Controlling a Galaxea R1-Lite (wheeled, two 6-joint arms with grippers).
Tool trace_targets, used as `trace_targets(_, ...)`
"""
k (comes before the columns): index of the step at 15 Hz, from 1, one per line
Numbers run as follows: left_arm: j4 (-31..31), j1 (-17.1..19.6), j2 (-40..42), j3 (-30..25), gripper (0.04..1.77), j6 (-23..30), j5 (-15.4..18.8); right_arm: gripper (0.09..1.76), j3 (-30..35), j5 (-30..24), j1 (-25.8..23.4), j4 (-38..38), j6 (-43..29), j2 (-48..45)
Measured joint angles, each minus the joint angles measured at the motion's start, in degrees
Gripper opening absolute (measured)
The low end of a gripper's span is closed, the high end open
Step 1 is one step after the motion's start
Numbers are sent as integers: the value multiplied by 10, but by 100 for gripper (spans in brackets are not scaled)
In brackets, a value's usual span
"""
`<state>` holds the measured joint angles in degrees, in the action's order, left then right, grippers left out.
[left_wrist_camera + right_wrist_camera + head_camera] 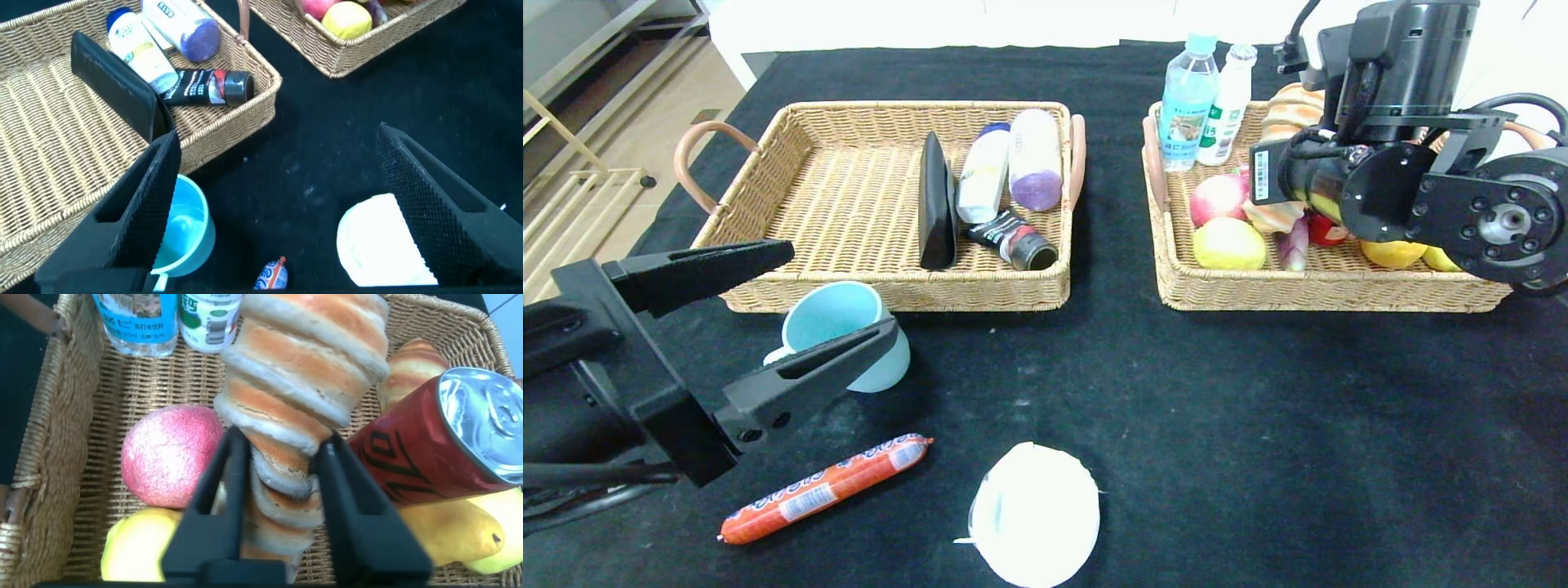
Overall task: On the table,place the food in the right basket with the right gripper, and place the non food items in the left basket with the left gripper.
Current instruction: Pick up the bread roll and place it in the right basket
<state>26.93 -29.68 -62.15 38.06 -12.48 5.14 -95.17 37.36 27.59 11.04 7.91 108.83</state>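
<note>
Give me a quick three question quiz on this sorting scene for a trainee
1. True or false: the sausage is in the right basket.
2. What is the right gripper closed on? A) red can B) spiral bread C) apple
3. Fill in: the open left gripper hovers over the blue ____.

Key
1. False: it lies on the table.
2. B, the bread, over the right basket.
3. cup, on the table in front of the left basket.
</note>
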Motion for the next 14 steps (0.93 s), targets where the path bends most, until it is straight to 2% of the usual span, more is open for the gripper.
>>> trace_targets(2,0,0,0,0,172,0,0,90,2,6,-2,10,-2,0)
trace_targets(6,0,0,-1,0,172,0,0,123,11,7,-3,18,-2,-1)
trace_targets(11,0,0,-3,0,172,0,0,145,47,3,14,16,-5,-31)
trace_targets(14,0,0,-5,0,172,0,-1,153,106,-17,39,11,-6,-73)
